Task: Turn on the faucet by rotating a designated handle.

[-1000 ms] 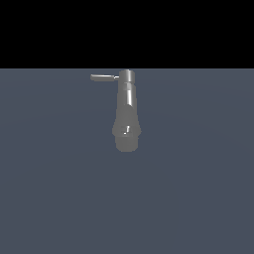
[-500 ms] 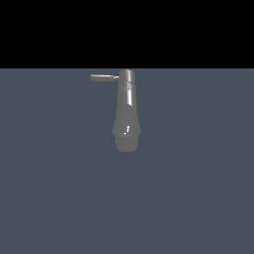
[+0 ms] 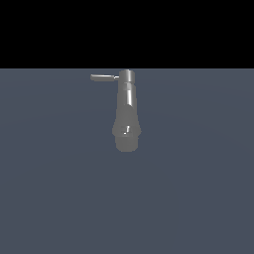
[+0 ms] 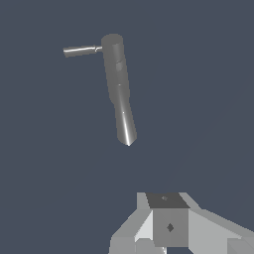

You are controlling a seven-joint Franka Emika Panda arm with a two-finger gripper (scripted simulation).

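Here the faucet (image 3: 127,111) lies on a flat slate-grey floor (image 3: 59,188), a glossy grey metal piece whose long body widens from a short cylindrical cap (image 3: 127,75) at the far end to a broader rounded end nearer the camera in the exterior view. The handle (image 3: 104,77), a thin flat grey lever, sticks out sideways from that cap toward the exterior view's left, roughly at a right angle to the body and level with the line where the floor meets the black background. In the wrist view the same faucet (image 4: 118,84) appears from another angle, its cap uppermost in the picture and the handle (image 4: 81,50) projecting from it as a slim bar, with a bright highlight running down the tapered end. The gripper (image 4: 168,225) shows only in the wrist view, as white and grey blocky housing at the edge of the picture, well apart from the faucet and touching nothing; its fingertips are out of the picture, so whether the jaws are spread or pressed together I cannot tell.
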